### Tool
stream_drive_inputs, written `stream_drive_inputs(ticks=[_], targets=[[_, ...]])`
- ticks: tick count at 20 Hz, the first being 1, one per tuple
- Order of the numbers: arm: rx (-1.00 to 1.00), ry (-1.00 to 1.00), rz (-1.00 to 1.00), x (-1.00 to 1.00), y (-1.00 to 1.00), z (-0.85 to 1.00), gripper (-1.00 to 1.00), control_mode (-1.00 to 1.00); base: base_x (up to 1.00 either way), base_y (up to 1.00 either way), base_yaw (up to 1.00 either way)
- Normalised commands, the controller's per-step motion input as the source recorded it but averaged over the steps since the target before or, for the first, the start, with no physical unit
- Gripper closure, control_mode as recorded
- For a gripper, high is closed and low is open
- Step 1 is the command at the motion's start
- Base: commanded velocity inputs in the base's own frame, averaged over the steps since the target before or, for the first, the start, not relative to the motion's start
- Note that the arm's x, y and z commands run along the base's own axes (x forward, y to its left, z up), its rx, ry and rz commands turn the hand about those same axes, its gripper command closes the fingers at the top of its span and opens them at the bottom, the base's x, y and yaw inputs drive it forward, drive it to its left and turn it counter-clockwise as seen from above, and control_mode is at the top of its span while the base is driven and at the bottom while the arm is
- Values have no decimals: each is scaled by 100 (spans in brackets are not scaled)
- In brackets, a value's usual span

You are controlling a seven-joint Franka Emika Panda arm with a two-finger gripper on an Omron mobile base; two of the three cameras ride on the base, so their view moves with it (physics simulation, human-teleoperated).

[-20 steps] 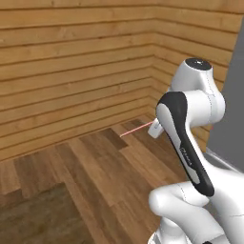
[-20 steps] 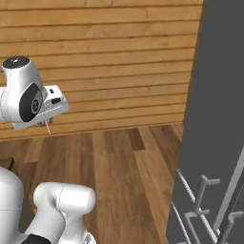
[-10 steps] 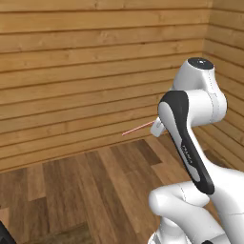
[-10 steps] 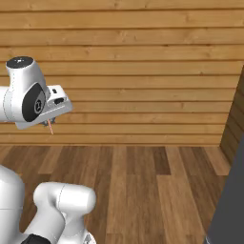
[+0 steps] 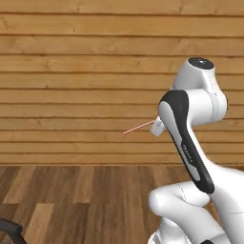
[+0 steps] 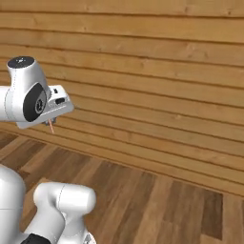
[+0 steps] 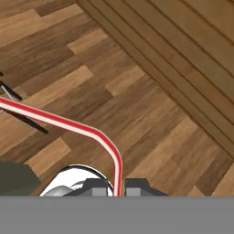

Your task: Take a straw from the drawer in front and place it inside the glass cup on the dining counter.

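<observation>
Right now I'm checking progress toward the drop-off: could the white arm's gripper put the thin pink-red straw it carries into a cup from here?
Probably not yet. The gripper is shut on the thin pink-red straw, but ahead lie just the wooden plank wall and plank floor; no cup is in sight.

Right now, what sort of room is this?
Probably a wood-clad indoor room; nothing in view marks a kitchen. A plank wall meets a wood-grain plank floor, and the hand holds a bent straw.
</observation>
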Motion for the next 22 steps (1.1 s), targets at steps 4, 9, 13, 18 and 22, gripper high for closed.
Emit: stream_drive_inputs(ticks=[4, 9, 13, 18, 22], targets=[[0, 0, 0, 0, 0, 0, 100, 100, 100, 0, 62], [0, 0, 0, 0, 0, 0, 100, 100, 100, 0, 63], [0, 0, 0, 0, 0, 0, 100, 100, 100, -1, 66], [0, 0, 0, 0, 0, 0, 100, 100, 94, 0, 71], [0, 0, 0, 0, 0, 0, 100, 100, 88, -2, 73]])
